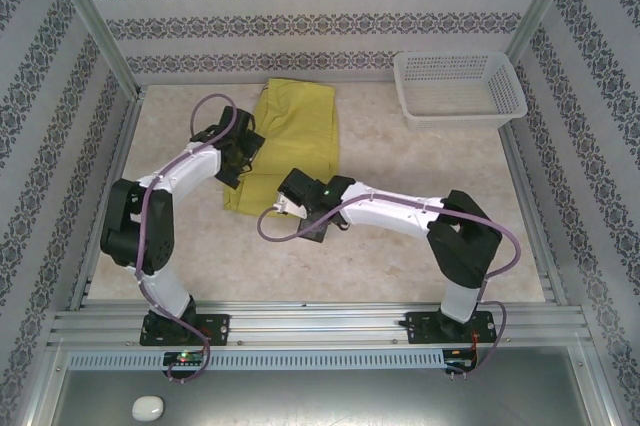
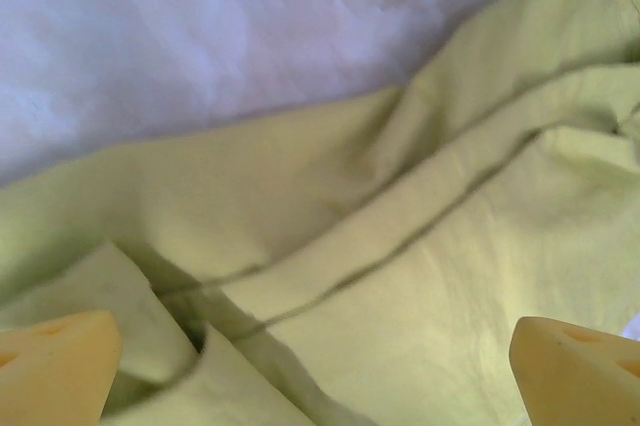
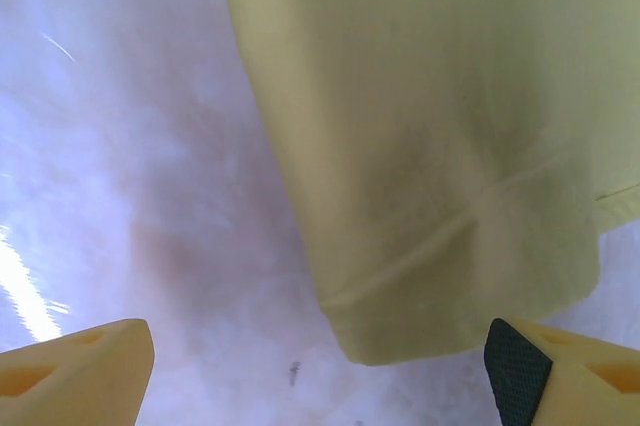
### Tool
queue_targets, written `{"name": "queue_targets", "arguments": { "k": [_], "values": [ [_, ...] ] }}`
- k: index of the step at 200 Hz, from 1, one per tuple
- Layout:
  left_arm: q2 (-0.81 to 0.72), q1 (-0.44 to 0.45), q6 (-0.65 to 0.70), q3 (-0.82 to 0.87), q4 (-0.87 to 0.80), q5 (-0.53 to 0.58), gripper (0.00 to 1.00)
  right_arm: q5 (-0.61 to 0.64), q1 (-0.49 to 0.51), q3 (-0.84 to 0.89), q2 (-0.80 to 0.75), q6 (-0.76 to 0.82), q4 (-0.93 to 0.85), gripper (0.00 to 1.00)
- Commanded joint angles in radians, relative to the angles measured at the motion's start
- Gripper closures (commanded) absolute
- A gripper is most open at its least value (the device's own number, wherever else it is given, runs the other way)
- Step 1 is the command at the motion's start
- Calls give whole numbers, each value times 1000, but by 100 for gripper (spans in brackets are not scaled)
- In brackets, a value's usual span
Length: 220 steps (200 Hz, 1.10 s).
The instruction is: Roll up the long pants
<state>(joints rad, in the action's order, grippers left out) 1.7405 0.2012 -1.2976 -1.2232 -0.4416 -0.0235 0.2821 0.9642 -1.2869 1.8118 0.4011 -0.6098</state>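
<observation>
My right claw (image 1: 285, 204) is nearest in the overhead view, spread wide and holding nothing, just beside the near end of the pants (image 1: 292, 141). Its wrist camera adds what the overhead view is too coarse for. A stitched hem crosses the leg end, which lies flat on the pale worktop (image 3: 130, 146). The leg's end sits ahead of my fingertips and apart from them.

My left claw (image 1: 236, 154) is further in, at the pants' left edge about midway along. Its wrist camera shows the fingers (image 2: 60, 366) wide apart with nothing pinched. The cloth beneath them is rumpled into long ridges, with a small folded flap by the finger at the view's left. Bare worktop shows beyond the cloth edge.

From above I see the whole garment, mustard yellow-green and laid as one long strip. It runs slightly slanted from beside my right claw toward the far side. At the far right stands a white mesh basket (image 1: 458, 114), well apart from the pants.
</observation>
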Motion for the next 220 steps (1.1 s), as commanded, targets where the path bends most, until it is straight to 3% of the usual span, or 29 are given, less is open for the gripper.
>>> {"name": "queue_targets", "arguments": {
  "k": [1,20,60,78,93,116,185,220],
  "values": [
    [-34,-72,29,42,61,-125,0,67,1,-5,40,73,50,13],
    [-50,-114,45,51,76,-202,0,72,0,-23,80,89,54,13],
    [-98,-138,93,41,45,-259,0,93,-25,-35,165,163,125,13],
    [-116,-146,104,47,33,-280,0,73,-60,-45,199,197,168,22],
    [-136,-149,107,61,26,-292,0,22,-98,-90,227,185,136,47],
    [-180,-151,111,93,14,-305,0,-79,-146,-155,244,155,69,100],
    [-303,-146,89,200,-1,-310,0,-406,-224,-437,267,-4,-256,100],
    [-319,-112,59,220,12,-319,0,-503,-248,-589,308,-49,-405,100]
  ]
}}
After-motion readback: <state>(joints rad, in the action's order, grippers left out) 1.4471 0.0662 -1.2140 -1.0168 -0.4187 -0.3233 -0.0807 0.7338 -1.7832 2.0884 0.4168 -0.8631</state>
